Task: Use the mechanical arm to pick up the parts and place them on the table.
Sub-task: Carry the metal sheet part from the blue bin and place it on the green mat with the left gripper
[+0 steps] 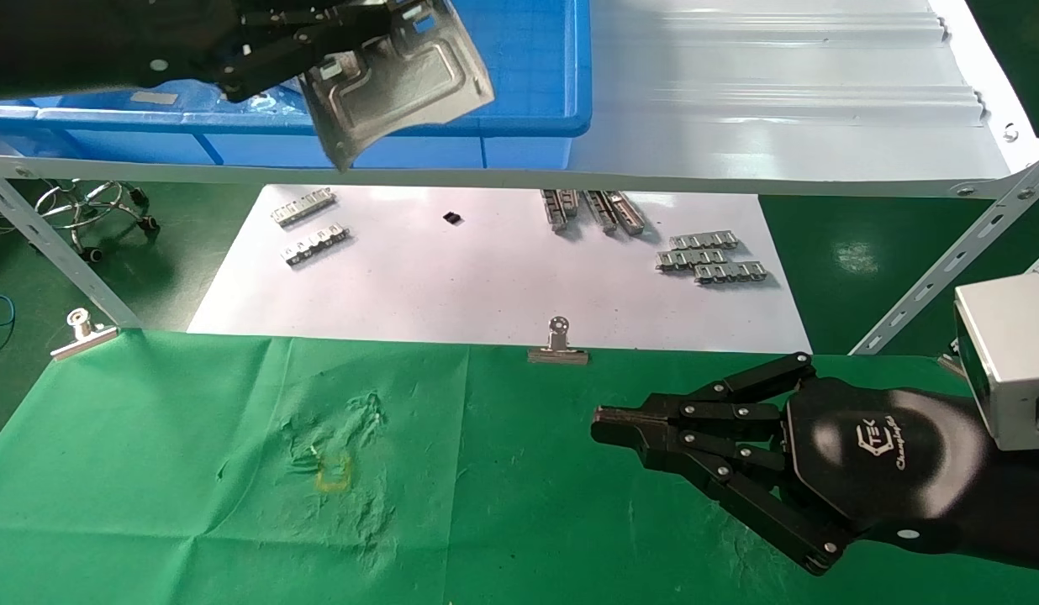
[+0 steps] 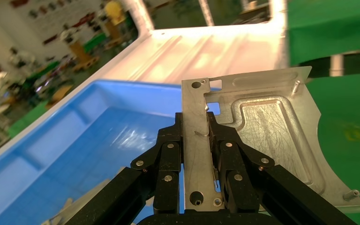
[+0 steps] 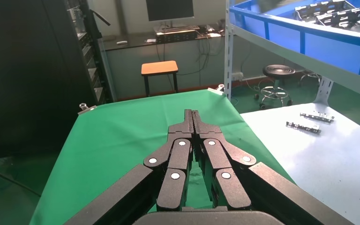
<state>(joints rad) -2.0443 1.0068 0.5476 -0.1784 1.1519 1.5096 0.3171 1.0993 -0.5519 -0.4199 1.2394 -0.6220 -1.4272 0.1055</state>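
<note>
- The left gripper [image 1: 318, 50], black and two-fingered, is up over the blue plastic bin [image 1: 536, 84] on the pale grey ribbed shelf [image 1: 780, 101], its fingers [image 2: 168, 159] clamped on a silver-grey stamped sheet-metal tray [image 1: 398, 80].
- That tray [image 2: 262, 136] sticks out past the fingertips, tilted, its curved notched corner hanging over the bin's front wall.
- The right gripper [image 1: 608, 424] hovers high over the right side of the bench [image 1: 150, 470], fingers [image 3: 192, 126] pressed together on nothing.
- The bench wears wrinkled bright green cloth with a faint yellow square mark [image 1: 333, 472], pinned at its far edge by silver binder clips [image 1: 558, 344].
- Beyond lies a white sheet [image 1: 452, 277] scattered with narrow silver strip clips [image 1: 711, 259].
- An orange stool [image 3: 159, 68] stands in the room behind.
</note>
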